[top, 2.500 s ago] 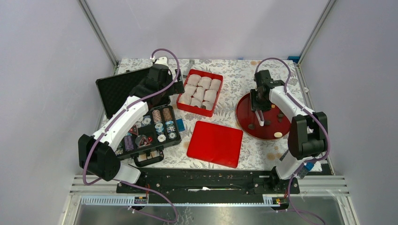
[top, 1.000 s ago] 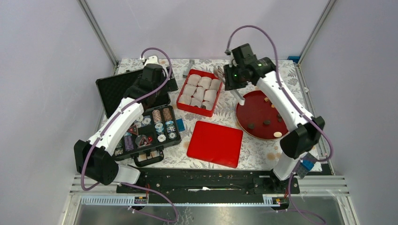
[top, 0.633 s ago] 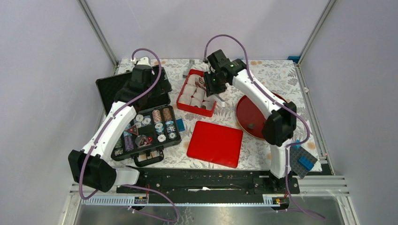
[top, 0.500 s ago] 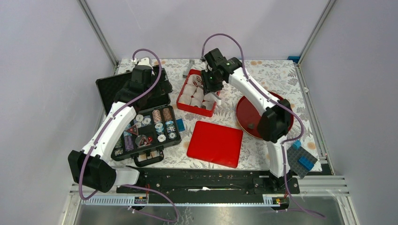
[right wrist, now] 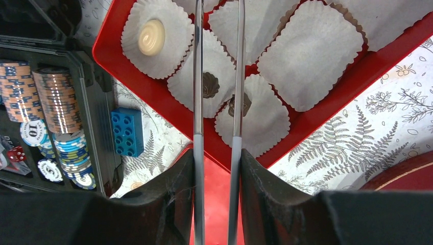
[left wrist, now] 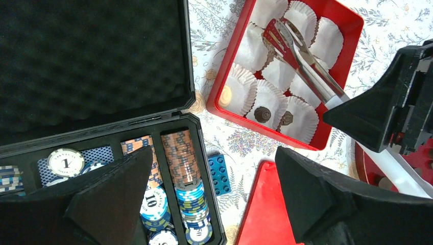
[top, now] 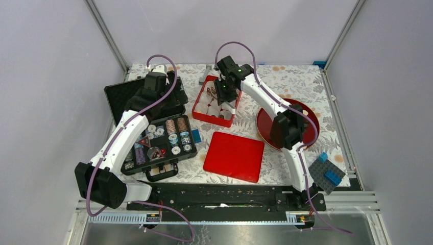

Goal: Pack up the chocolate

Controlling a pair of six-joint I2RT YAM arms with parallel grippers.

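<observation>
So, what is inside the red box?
The red box holds white paper cups; three contain chocolates: one pale, two brown. The tongs cover parts of some cups.

2 dark chocolates point(left wrist: 263, 113) in red tray point(left wrist: 343, 11)

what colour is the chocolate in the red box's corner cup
The chocolate is pale cream; clearest in the right wrist view.

Desk point(top: 301, 76) has a white floral cover. Landmark: red box point(top: 212, 119), far middle of the desk. Open black case point(top: 118, 102) sits left of the box. Small blue brick point(top: 196, 136) lies near-left of the box, just beside the case. Flat red lid point(top: 234, 155) lies on the near side of the box, not touching it. Round dark-red plate point(top: 263, 127) lies right of the box. Grey studded baseplate point(top: 317, 171) with blue bricks on it sits well to the near right of the box, at the desk edge.
</observation>
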